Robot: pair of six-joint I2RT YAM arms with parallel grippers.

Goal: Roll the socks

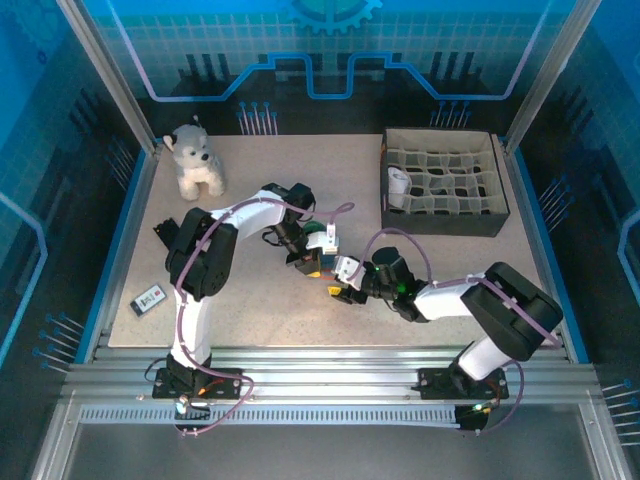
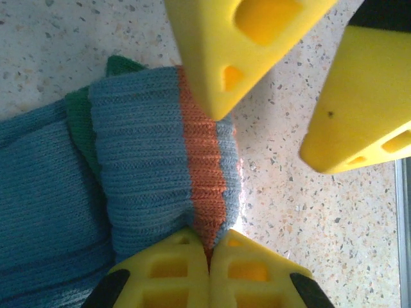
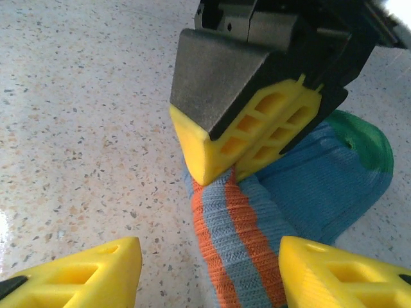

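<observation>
Yellow-tipped left gripper [image 2: 210, 247] pressed together, pinching orange cuff of teal-green knit sock [image 2: 154, 173], bunched on speckled tabletop [image 3: 77, 128] between arms; right gripper [image 3: 209, 269] spread astride cuff. Likely step: finishing roll. Next: right must close beside pinch, turn cuff over.

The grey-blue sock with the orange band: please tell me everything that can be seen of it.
The sock is ribbed knit, grey-blue with an orange band and green at one end. It lies folded into a thick bundle on the speckled table. The left pincer is shut on its edge at the orange band. The right pincer stands open astride the same end; whether it touches cannot be told.
</observation>
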